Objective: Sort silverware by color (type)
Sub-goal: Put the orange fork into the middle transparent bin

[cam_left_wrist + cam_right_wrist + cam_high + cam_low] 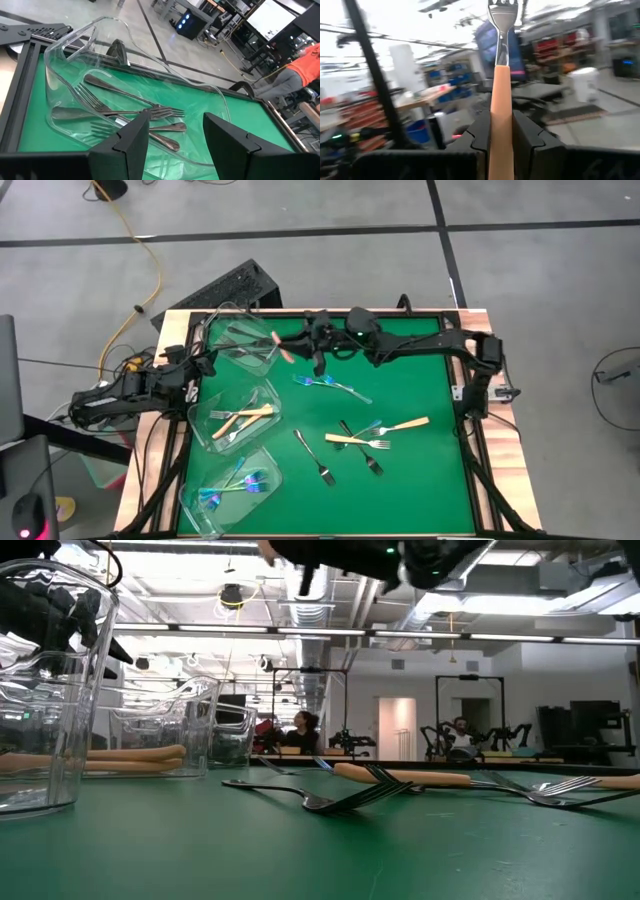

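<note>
You had the right gripper (501, 131) clenched on a cream-handled fork (500, 75) near the table's twelve o'clock edge, so you should have carried it toward eight o'clock over the cream-fork tub (202, 418) before releasing; only the left wrist view showed the left gripper (172, 132) spread open.

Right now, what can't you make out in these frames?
- Right pincer, shut on a tan-handled fork: the right wrist view shows only blurred room behind it, so what lies below is hidden.
- Low view: arms cut off by the top edge; the right pincer's fingertips don't show.
- High view: forks in the blue-fork tub too small to count.
- Left wrist view: the tub of grey forks is partly hidden behind the left pincer, which is open.
</note>
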